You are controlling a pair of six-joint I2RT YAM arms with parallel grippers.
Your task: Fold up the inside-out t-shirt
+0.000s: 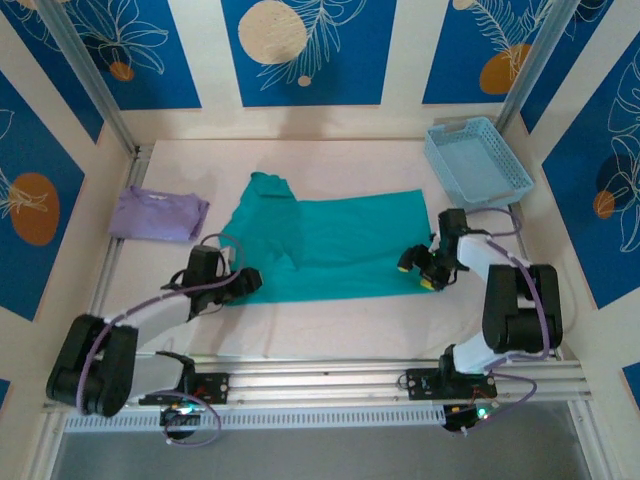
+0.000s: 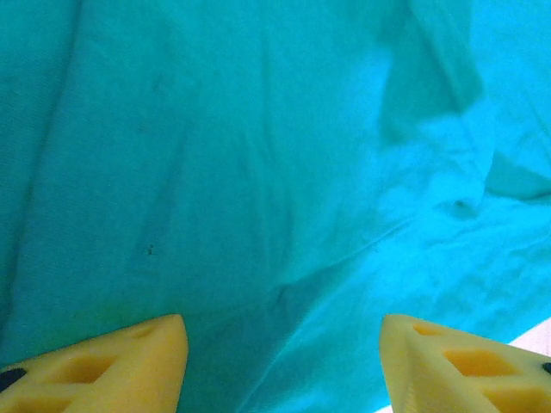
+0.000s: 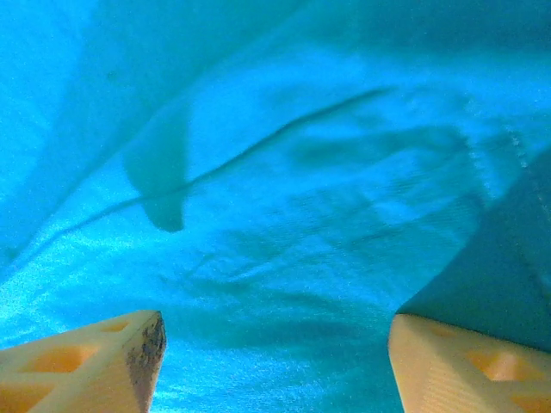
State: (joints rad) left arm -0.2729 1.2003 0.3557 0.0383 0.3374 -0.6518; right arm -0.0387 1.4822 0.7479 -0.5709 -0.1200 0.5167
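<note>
Right now the t-shirt (image 1: pixel 340 245) lies spread mostly flat mid-table, long axis left-right, teal, no print. Its left end is doubled up, with a flap reaching toward the far side. Left gripper (image 1: pixel 245 283) sits low over the shirt's near-left corner. In the left wrist view (image 2: pixel 282 331) both yellow fingers (image 2: pixel 129 361) are well apart, with wrinkled cloth under the gap and nothing pinched, plus a sliver of pale table at the lower right. Right gripper (image 1: pixel 420 270) is at the shirt's right edge, toward the near corner. In the right wrist view (image 3: pixel 277 331) its fingers (image 3: pixel 95 361) are also spread wide over cloth, no grip, with a long crease running diagonally across the fabric ahead. A lavender folded garment (image 1: pixel 158 214) sits left of the shirt, close to it but apart. A light blue basket (image 1: pixel 440 170) is at the far right, clear of the shirt. Bare table (image 1: pixel 330 325) lies between the shirt's near edge and the arm bases.
</note>
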